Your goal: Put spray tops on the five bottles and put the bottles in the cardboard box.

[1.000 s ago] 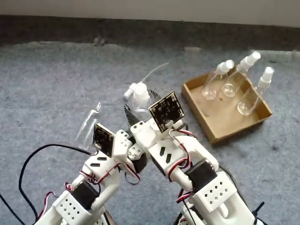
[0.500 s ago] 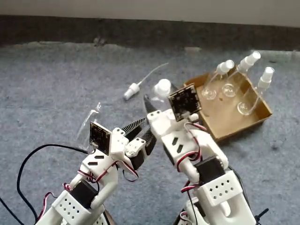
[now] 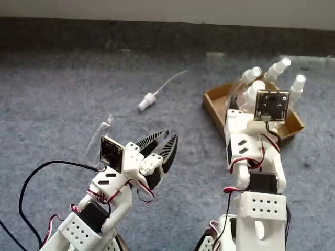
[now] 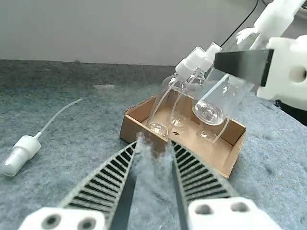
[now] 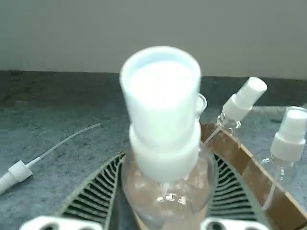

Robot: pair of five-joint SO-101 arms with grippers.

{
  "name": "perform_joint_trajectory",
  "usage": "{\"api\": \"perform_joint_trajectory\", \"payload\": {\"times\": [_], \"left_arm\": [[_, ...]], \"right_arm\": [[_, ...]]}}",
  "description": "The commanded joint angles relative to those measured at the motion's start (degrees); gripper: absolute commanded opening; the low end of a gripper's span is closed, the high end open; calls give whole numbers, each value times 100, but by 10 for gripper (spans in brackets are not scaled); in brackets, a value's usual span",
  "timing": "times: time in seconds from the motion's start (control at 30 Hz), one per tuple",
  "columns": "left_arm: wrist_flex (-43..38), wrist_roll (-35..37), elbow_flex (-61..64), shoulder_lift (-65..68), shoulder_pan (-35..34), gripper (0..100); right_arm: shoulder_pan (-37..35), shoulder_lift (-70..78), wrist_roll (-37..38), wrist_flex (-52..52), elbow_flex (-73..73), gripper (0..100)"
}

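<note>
Overhead, item by item:

Worktop (image 3: pixel 63 89): one, grey and felt-like; its far edge meets a dark strip under a pale wall. A broad open stretch lies across the far left and centre, and another between the two arms.

Cardboard box (image 3: pixel 212 107): one, shallow and open-topped, at the far right of the worktop, set at an angle, with its far corner close to the dark strip. Open worktop lies along its left wall.

Capped bottles (image 3: pixel 280 65): three, clear, each with a white spray top, leaning inside the box against its far side.

Held bottle (image 5: pixel 165 196): one, clear, fitted with a white spray top (image 5: pixel 160 96), raised over the box's nearer half and beside the three capped ones.

Right gripper (image 5: pixel 168 157): jaws clamped on the held bottle's body, one ribbed jaw on each side.

Bare bottle (image 3: pixel 98 138): one, clear and without a top, lying on the worktop just left of the left arm.

Loose spray top (image 3: pixel 148 100): one, white, lying on its side with its thin tube pointing away towards the far edge. It is well apart from the box and from the bare bottle.

Left gripper (image 3: pixel 171 134): jaws apart and holding nothing, well above open worktop, pointed towards the box.
</note>
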Motion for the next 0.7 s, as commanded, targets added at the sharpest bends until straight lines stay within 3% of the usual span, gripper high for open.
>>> {"api": "perform_joint_trajectory", "payload": {"times": [0.0, 0.37, 0.67], "left_arm": [[-114, -44, 119, -84, -75, 73], [-114, -44, 119, -84, -75, 73], [-114, -44, 119, -84, -75, 73]], "right_arm": [[171, 4, 0, -277, 40, 146], [22, 22, -35, -1587, 1253, 146], [-207, 1376, -62, -1868, 497, 146]]}}
